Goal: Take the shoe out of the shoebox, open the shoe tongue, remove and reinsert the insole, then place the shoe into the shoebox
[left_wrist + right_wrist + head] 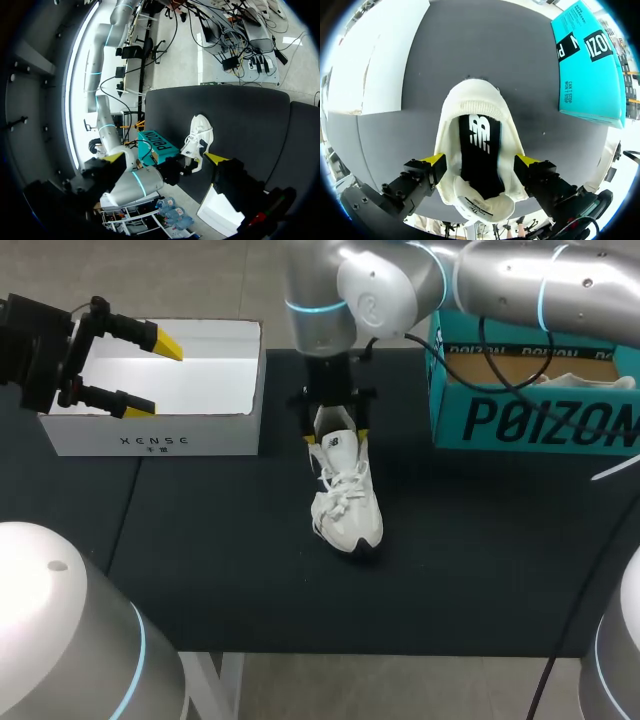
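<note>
A white sneaker (345, 495) stands upright on the black table (230, 570), toe toward the front edge. My right gripper (337, 437) hangs over its heel end. In the right wrist view the right gripper (481, 160) is open, its yellow tips astride the sneaker (451, 150) at the collar, close to both sides. A black insole (480, 145) with a white logo lies inside. The teal shoebox (530, 390) stands at the back right. My left gripper (153, 375) is open and empty above the white box (150, 445) at the far left; from the left gripper (165, 158) the sneaker (197, 142) is far ahead.
The white box (370, 55) and the teal shoebox (590, 65) flank the sneaker at the back of the table. The teal shoebox (157, 142) holds crumpled paper. Black cables from my right arm hang over it. Bare black tabletop lies in front of the sneaker.
</note>
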`<action>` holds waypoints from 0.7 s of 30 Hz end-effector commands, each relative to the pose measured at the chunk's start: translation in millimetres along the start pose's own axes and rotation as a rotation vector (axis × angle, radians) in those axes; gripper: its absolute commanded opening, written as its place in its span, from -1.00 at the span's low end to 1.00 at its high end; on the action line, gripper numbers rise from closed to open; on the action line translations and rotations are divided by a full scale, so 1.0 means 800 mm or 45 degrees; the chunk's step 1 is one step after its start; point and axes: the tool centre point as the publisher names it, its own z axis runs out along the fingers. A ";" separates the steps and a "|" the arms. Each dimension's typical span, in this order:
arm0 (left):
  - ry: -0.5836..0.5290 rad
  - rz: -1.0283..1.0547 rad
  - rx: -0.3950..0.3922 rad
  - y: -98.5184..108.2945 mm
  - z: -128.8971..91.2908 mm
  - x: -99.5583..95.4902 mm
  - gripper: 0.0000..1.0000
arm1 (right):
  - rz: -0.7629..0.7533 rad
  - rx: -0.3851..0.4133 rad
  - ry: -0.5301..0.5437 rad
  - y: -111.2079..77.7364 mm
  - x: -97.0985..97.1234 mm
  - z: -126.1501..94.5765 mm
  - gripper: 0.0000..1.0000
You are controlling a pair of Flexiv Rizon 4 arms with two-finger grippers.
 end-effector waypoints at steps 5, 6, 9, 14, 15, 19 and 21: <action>0.004 0.001 0.002 0.001 0.000 0.000 1.00 | -0.004 0.000 0.002 -0.016 -0.001 -0.004 1.00; 0.004 0.001 0.002 0.001 0.000 0.000 1.00 | -0.005 -0.001 0.002 -0.017 -0.001 -0.005 1.00; 0.004 0.001 0.002 0.001 0.000 0.000 1.00 | -0.010 -0.001 0.003 -0.019 0.000 -0.005 1.00; 0.004 0.001 0.002 0.001 0.000 0.000 1.00 | -0.024 -0.002 -0.001 -0.023 0.002 -0.008 1.00; 0.004 0.001 0.002 0.001 0.000 0.000 1.00 | -0.026 -0.002 -0.002 -0.024 0.002 -0.009 1.00; 0.004 0.001 0.002 0.001 0.000 0.000 1.00 | -0.018 -0.010 -0.018 -0.027 0.001 -0.017 1.00; 0.004 0.001 0.002 0.001 0.000 0.000 1.00 | -0.009 -0.017 -0.027 -0.028 0.000 -0.022 1.00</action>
